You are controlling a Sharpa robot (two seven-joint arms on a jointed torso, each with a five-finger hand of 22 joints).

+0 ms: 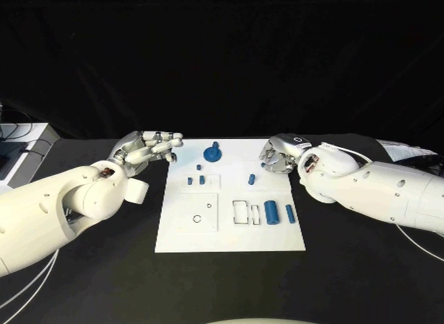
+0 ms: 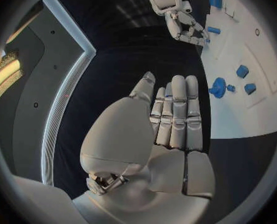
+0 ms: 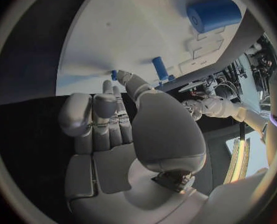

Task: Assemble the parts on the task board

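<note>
**Asker:** Setting?

**Describer:** Black table [image 1: 105, 283] against a black backdrop. White task board [image 1: 232, 239] lying flat in the middle, long side running away from the robot. White box [image 1: 23, 158] with cables at the far left edge of the table.

**Asker:** And on the board?

**Describer:** Blue parts, all resting on the board, none lifted. Round blue piece with a knob [image 1: 213, 155] at the far edge. Nearer, 3 small blue pegs [image 1: 195, 180] in a cluster left of centre. 1 more blue peg [image 1: 251, 179] standing alone to their right. Toward the near right, a thick blue cylinder [image 1: 272, 212] lying lengthwise, with a slimmer blue rod [image 1: 291, 214] just beside it.

**Asker:** Left side?

**Describer:** Left robot hand [image 1: 149, 147] hanging just off the board's far left corner, near the round knobbed piece but apart from it. Released: fingers stretched out straight in the left wrist view, palm bare, nothing grasped.

**Asker:** Right side?

**Describer:** Right robot hand [image 1: 283, 154] over the board's far right corner, close to the lone peg yet not touching it. Closing around another small blue peg: fingers curled inward in the right wrist view, thumb reaching out toward the board.
</note>
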